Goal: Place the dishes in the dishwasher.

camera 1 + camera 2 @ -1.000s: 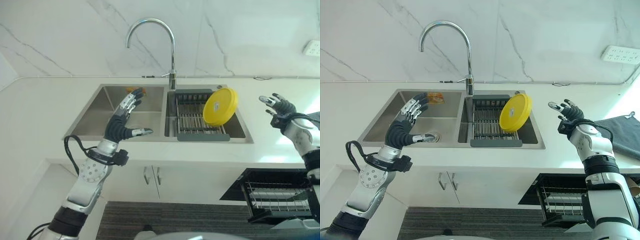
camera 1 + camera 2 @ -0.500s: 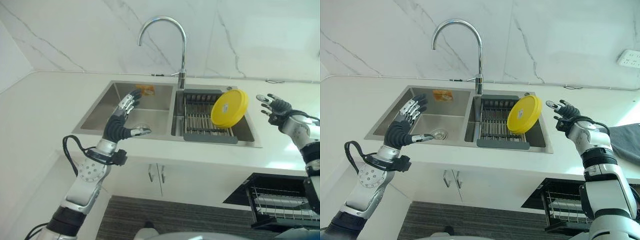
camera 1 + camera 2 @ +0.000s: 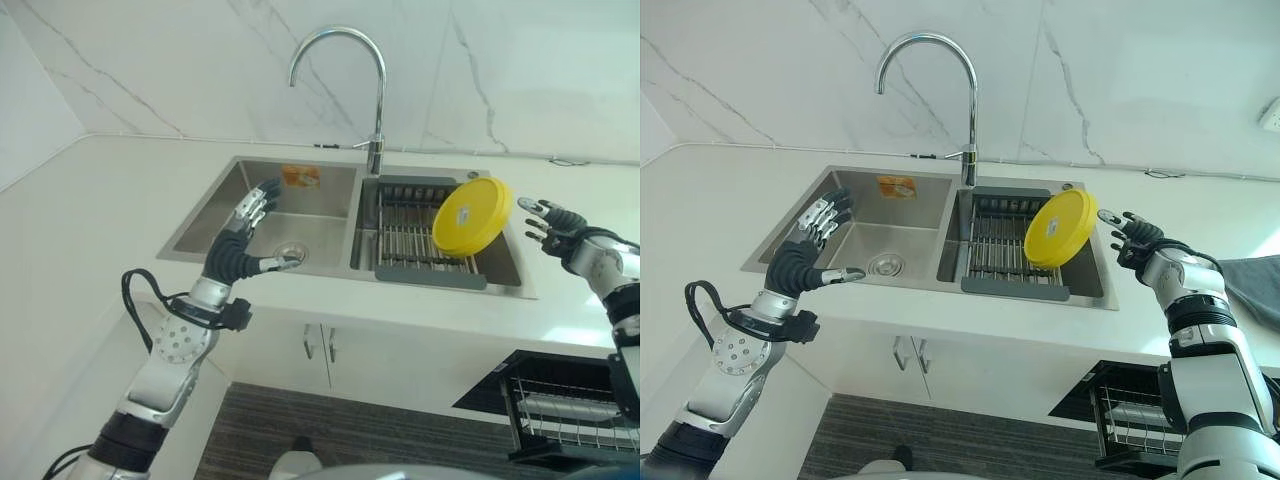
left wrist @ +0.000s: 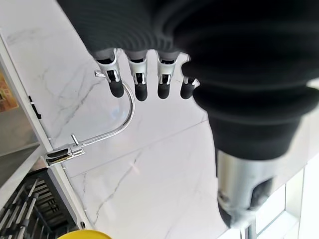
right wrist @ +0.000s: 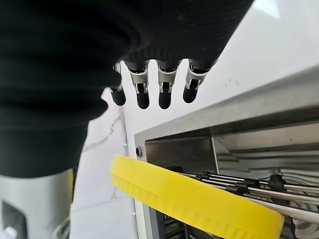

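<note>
Right eye view is showing the sink (image 3: 855, 215), its right basin holding a rack (image 3: 1000, 250) just left of the right hand (image 3: 1130, 235). Leaning on that rack, the yellow plate (image 3: 1061, 229) is sitting close beside the hand's spread, empty fingers, not touching. The left hand (image 3: 805, 258) is hovering over the left basin, fingers relaxed and holding nothing. The reach for the plate seems to be the step in hand; next, the right hand likely needs to close on its rim.
</note>
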